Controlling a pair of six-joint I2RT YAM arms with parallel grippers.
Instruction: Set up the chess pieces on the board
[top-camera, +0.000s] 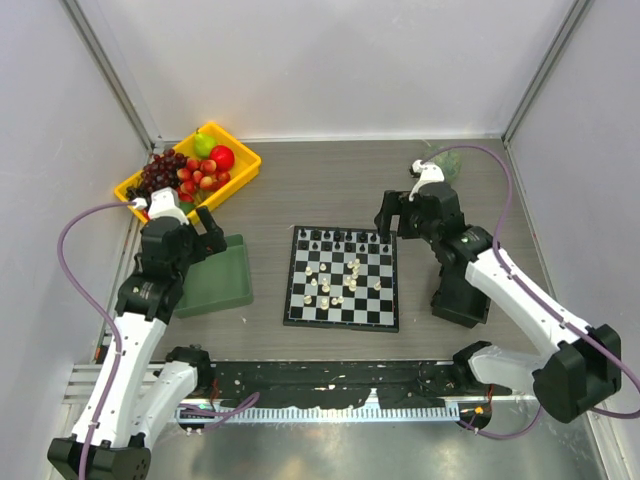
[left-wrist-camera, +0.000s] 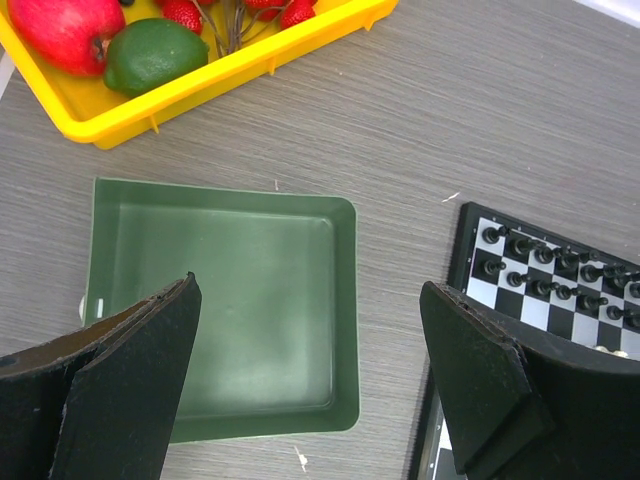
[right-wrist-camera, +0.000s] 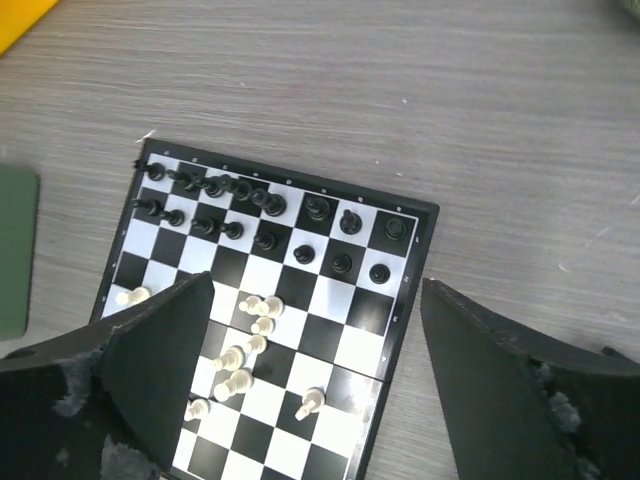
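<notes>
Grey table (top-camera: 330, 190) with board (top-camera: 340, 316), green tray (top-camera: 226, 285), yellow bin (left-wrist-camera: 250, 72), perhaps a greenish lump (top-camera: 447, 163).

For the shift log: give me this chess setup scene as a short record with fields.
board: chessboard flat on the table, centre
black pieces: along the two far rows
white pieces: scattered mid-board, not yet in rows
left tool: open, empty, above the green tray
right tool: open, empty, above the chessboard
yellow bin: holds fruit, far left corner

Glossy plastic board (right-wrist-camera: 275, 330) on wood-grain table (right-wrist-camera: 400, 110)
</notes>
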